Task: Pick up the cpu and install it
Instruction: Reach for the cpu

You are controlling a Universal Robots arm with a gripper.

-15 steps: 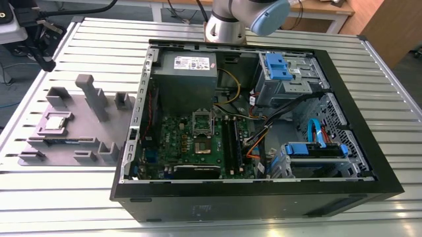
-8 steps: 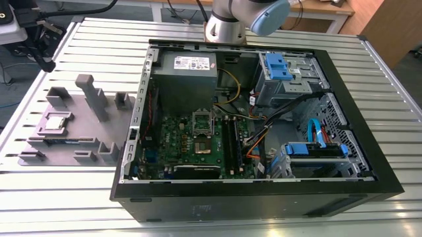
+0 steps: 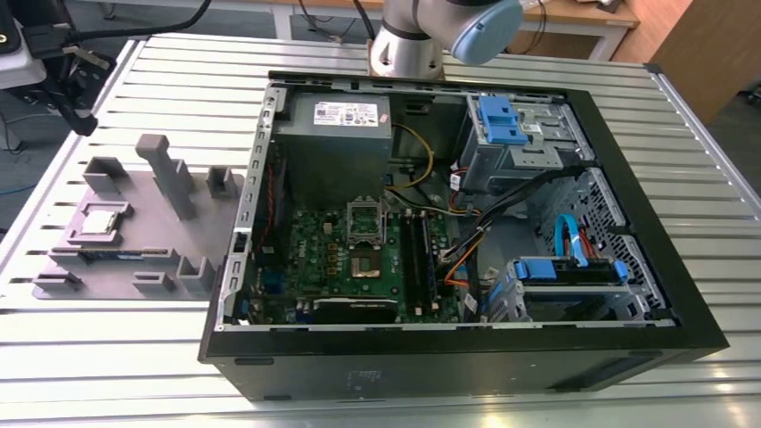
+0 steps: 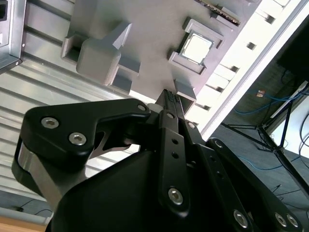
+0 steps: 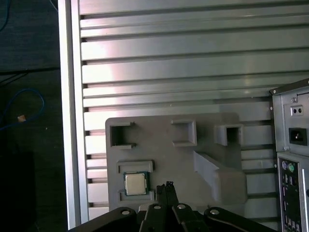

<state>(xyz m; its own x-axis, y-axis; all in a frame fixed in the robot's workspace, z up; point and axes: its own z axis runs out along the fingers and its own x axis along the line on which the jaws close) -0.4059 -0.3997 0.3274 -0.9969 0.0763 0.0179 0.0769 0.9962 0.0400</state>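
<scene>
Cpu (image 5: pixel 135 184) lies in a recess of the grey holder tray (image 5: pixel 164 159); the end effector (image 5: pixel 167 186) is closed together, holding nothing.

A slatted aluminium tabletop (image 3: pixel 119 357) spans the scene. Its ribs run across the exterior view and catch a bright, faintly pinkish glare in the first wrist view. Beyond its far edge stands a light wooden desk (image 3: pixel 583 16), with a wooden panel (image 3: pixel 714 53) at the exterior view's right. The floor (image 5: pixel 29 159) beside the tabletop is dark, and a blue cable (image 5: pixel 41 105) loops across it.
</scene>
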